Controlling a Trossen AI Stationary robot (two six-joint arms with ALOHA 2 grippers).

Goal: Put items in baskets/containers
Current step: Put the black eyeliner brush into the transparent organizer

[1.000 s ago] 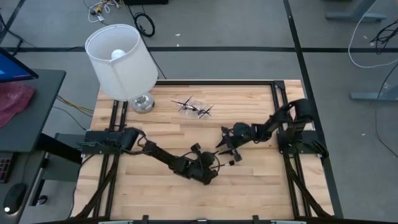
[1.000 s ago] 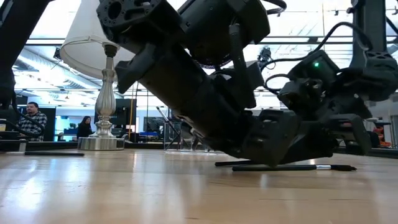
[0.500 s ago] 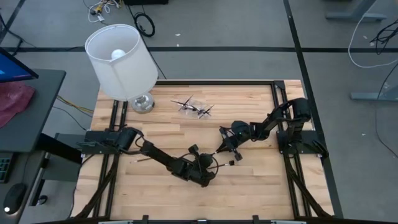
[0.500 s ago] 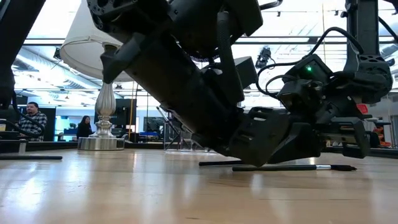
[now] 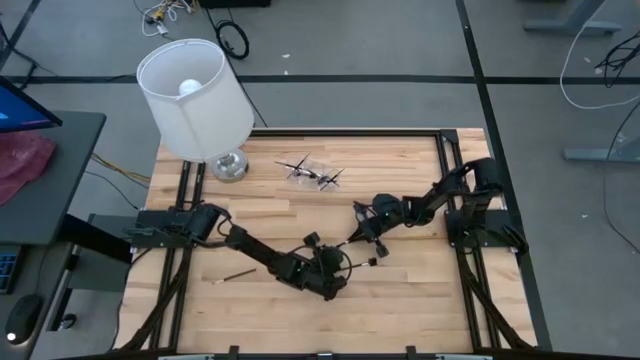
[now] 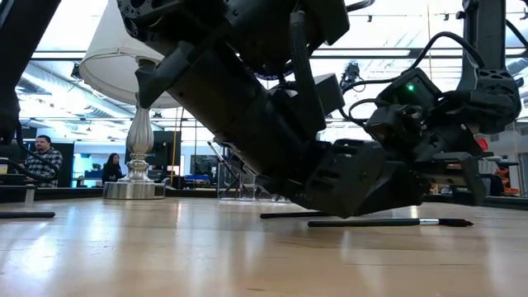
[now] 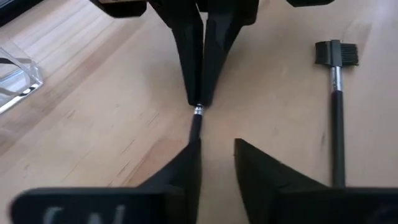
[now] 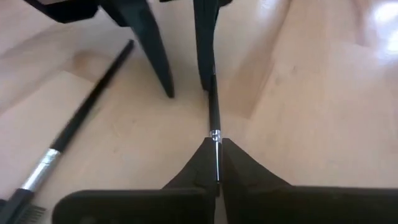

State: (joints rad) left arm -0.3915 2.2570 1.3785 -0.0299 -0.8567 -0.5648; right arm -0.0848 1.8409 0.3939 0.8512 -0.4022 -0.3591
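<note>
- The pale butcher-block wooden table [image 5: 270, 215] carries everything I work with; the white-shaded lamp with a chrome base [image 5: 196, 98] stands at its far left corner.
- The small clear oblong plastic container [image 5: 312, 171] sits at the far middle of the table, a few dark brushes already bristling out of it, well apart from both grippers.
- My left gripper [image 7: 214, 152] lies low over the table's near middle, its fingers parted around one end of a thin dark-handled makeup brush with a silver ferrule [image 7: 195, 124], one finger touching it.
- My right gripper [image 8: 215, 163] faces it from the other end, fingers clenched on that same brush near the ferrule.
- A second dark-handled brush with a flat comb-like head [image 7: 336, 99] lies on the wood just beside them; a third dark slender brush [image 5: 239, 273] lies alone towards the table's near left.
- I judge these brushes light, stiff and slick; they roll easily, so I would grip mid-handle, never on the soft bristles.
</note>
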